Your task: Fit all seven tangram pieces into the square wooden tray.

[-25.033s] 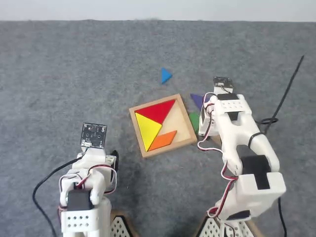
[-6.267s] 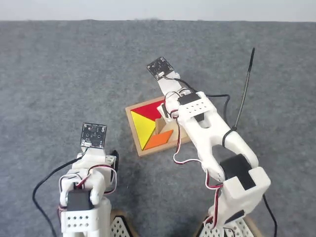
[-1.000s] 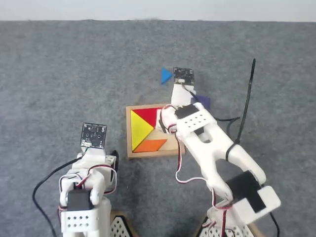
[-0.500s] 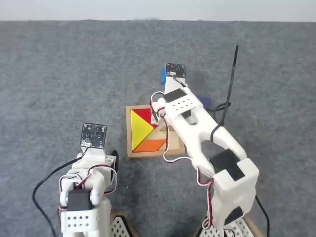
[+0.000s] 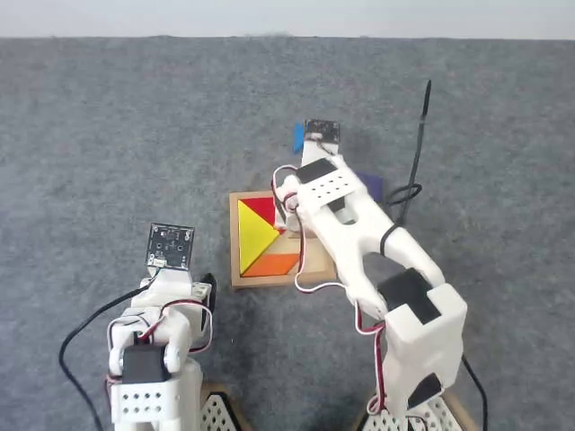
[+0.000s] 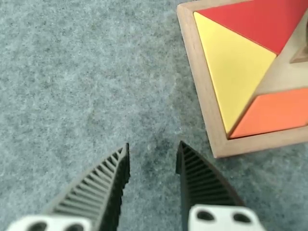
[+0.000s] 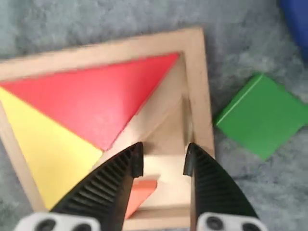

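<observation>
Tray (image 7: 199, 86) bare beside red triangle (image 7: 96, 96); green square (image 7: 262, 115) just outside rim.

High view overhead, wrist views close — tray (image 5: 265, 281) shared

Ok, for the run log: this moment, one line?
square wooden tray: red triangle, yellow triangle, orange parallelogram in | right gripper: closed on small wood-coloured triangle over tray

Two white plastic arms, the left arm (image 5: 148, 359) and the right arm (image 5: 359, 242), show black servo blocks, looped red, white and black wires beside each wrist's square circuit board (image 5: 171, 246), and black ribbed fingers (image 6: 108, 185) on white screw-holed mounts.
</observation>
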